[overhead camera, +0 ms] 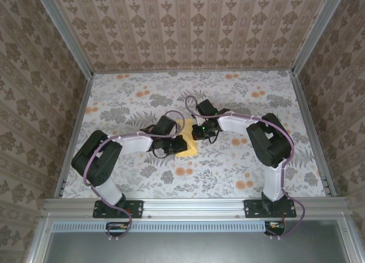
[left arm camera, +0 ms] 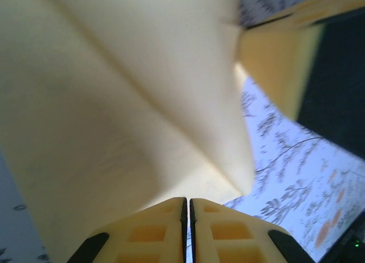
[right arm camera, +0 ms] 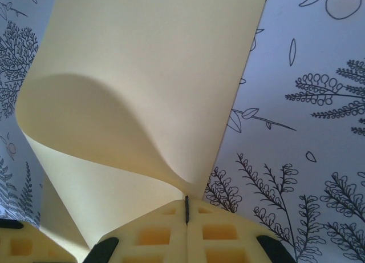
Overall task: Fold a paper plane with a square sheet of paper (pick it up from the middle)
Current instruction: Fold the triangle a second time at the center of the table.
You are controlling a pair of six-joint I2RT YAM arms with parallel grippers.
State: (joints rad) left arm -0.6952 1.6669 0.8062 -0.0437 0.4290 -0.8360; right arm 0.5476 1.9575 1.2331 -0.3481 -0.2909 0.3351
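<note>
The square sheet of paper (overhead camera: 189,126) is plain yellow and lies on the table between both arms, partly folded over. In the left wrist view the sheet (left arm camera: 114,103) shows a diagonal crease and reaches down to my left gripper (left arm camera: 188,199), whose jaws are slightly open and not gripping it. The right wrist view has the sheet (right arm camera: 148,63) curling in a loop, with its edge pinched in my right gripper (right arm camera: 186,197). From above, the left gripper (overhead camera: 180,144) and right gripper (overhead camera: 199,132) sit close together on the sheet. A paper plane is out of view.
The table (overhead camera: 228,166) carries a printed pattern of grey leaves and orange flowers. Patterned walls (overhead camera: 188,29) with metal posts close it in on three sides. A metal rail (overhead camera: 194,206) runs along the near edge by the arm bases.
</note>
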